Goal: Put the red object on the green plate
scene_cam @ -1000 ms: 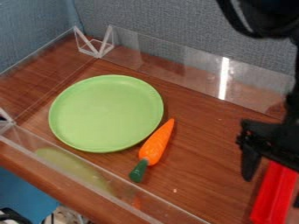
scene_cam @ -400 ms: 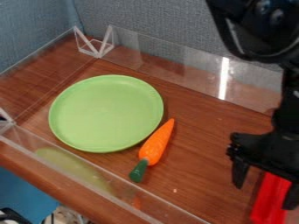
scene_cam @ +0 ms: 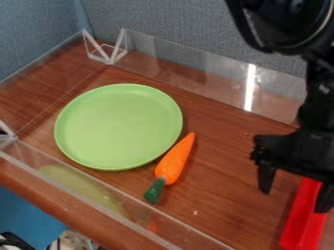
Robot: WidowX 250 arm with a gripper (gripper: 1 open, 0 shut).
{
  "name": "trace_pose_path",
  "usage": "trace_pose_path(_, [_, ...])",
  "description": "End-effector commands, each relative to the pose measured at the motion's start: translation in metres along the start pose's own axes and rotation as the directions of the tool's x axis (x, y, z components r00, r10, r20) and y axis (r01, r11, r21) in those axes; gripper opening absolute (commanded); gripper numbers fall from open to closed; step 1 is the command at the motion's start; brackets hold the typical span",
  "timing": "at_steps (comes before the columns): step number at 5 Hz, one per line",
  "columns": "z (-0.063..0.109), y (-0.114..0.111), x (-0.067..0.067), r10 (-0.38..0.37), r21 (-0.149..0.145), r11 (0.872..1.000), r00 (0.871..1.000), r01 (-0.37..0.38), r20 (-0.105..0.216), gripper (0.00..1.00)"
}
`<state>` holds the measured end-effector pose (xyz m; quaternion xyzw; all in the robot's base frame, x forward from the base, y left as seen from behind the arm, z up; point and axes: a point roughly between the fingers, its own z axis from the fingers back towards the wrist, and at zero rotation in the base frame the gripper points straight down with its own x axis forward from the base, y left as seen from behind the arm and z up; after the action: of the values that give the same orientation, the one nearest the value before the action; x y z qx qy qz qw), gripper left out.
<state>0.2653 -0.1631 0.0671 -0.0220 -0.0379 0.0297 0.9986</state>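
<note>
The red object [scene_cam: 304, 217] is a long bright red bar lying on the wooden table at the lower right, its far end between my gripper's fingers. My gripper [scene_cam: 296, 176] hangs right over that end with its black fingers [scene_cam: 267, 168] spread wide, open, not clamped on the bar. The green plate [scene_cam: 117, 124], round and light green, rests flat at the left centre with nothing on it, well to the left of the gripper.
An orange carrot with a green tip [scene_cam: 171, 166] lies between plate and gripper. Clear acrylic walls [scene_cam: 248, 83] ring the wooden table [scene_cam: 222, 127]. A clear acrylic brace [scene_cam: 104, 44] sits at the back left corner.
The gripper has shifted left over the far end of the red bar. Its jaws stay open. Plate and carrot have not moved.
</note>
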Motion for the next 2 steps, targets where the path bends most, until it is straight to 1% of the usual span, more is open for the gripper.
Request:
trace_pose_path(1, [0.0122, -0.0166, 0.0118, -0.038, -0.041, 0.998, 0.998, 0.041, 0.057, 1.0])
trace_pose_path(2, [0.0074, -0.0147, 0.0089, -0.064, -0.039, 0.997, 0.996, 0.066, 0.059, 1.0])
